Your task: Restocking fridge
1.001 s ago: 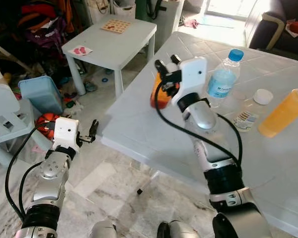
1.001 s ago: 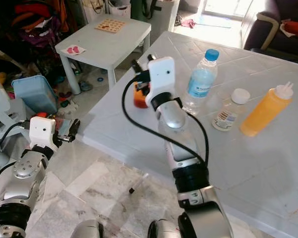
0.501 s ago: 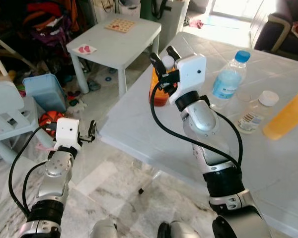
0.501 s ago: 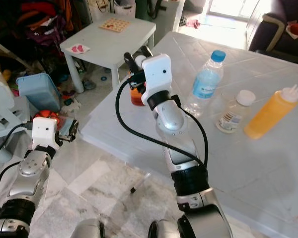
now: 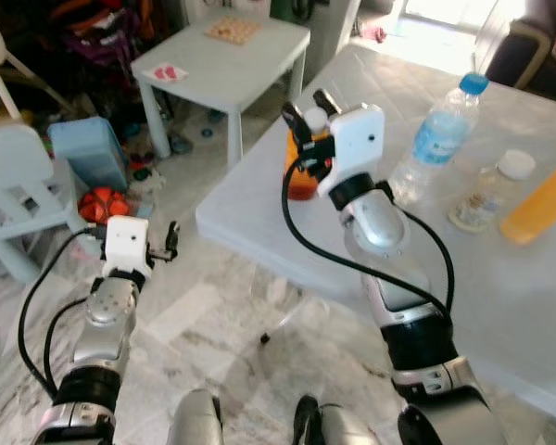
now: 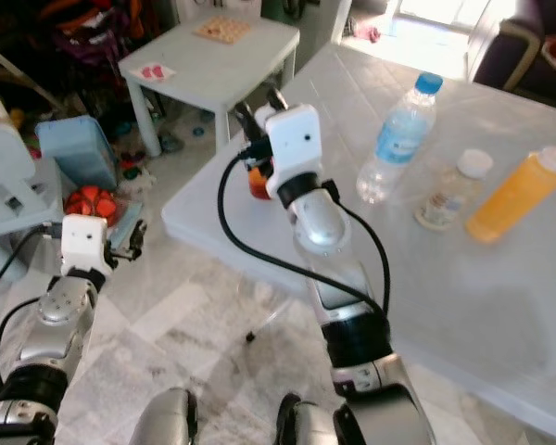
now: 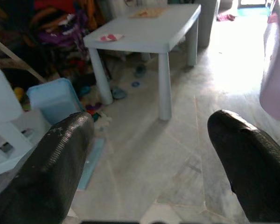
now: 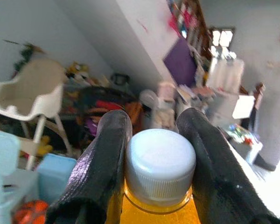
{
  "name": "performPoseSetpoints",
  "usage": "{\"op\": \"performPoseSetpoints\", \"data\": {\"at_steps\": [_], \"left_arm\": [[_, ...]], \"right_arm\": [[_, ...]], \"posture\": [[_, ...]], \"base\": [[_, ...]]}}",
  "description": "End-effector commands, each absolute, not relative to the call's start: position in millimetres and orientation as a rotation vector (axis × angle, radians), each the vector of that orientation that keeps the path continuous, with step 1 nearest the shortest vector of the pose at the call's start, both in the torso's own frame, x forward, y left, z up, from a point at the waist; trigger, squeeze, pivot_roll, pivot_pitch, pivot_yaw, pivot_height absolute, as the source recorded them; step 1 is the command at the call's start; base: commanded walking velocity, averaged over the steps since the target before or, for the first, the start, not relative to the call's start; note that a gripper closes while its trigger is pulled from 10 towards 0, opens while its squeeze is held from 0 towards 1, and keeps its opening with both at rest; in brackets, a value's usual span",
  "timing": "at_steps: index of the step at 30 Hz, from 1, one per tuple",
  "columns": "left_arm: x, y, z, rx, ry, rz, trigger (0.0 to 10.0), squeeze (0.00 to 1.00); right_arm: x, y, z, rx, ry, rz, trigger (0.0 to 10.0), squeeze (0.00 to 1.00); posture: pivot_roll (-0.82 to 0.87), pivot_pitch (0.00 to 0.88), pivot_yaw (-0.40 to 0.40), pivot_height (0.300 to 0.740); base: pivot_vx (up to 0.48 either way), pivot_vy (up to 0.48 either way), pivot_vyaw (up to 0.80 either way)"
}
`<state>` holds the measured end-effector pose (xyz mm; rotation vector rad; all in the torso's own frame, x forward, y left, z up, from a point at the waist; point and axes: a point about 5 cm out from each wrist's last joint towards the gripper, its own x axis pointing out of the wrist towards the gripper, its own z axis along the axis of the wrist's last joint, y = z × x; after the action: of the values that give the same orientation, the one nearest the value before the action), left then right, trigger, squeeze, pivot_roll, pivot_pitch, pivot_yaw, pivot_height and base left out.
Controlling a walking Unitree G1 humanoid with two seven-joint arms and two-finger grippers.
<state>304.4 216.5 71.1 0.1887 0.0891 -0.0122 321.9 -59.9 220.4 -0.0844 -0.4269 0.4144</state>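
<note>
The right tool [image 5: 308, 119] pinches a white-capped bottle of orange juice [image 8: 159, 186] at the neck above the tabletop's [image 5: 500, 287] near-left corner, while the left tool [image 7: 149, 154] hangs spread.

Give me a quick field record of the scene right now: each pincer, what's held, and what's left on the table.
right pincer: shut on orange juice bottle, at its white cap, by the table's near corner
left pincer: open, holding nothing, low over the floor
white table: water bottle, small white-capped jar, orange squeeze bottle
background: small light-blue side table
</note>
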Motion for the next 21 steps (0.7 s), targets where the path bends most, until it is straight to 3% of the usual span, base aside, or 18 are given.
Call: {"op": "performPoseSetpoints", "data": {"at_steps": [1, 13, 21], "left_arm": [[304, 216, 70, 0.191, 0.087, -0.013, 10.0, 0.0], [305, 214, 69, 0.195, 0.084, -0.018, 10.0, 0.0], [296, 218, 61, 0.219, 0.109, -0.021, 10.0, 0.0]], "right_arm": [[321, -64, 231, -0.092, -0.482, 0.4, 10.0, 0.0], [319, -59, 232, -0.097, -0.5, 0.411, 10.0, 0.0], [316, -73, 212, -0.111, -0.446, 0.383, 10.0, 0.0]], "posture": [[0.1, 0.0, -0.029, 0.74], [0.1, 0.0, -0.031, 0.74], [0.11, 0.0, -0.038, 0.74]], "base": [[-0.296, 0.0, 0.0], [-0.29, 0.0, 0.0], [-0.271, 0.0, 0.0]]}}
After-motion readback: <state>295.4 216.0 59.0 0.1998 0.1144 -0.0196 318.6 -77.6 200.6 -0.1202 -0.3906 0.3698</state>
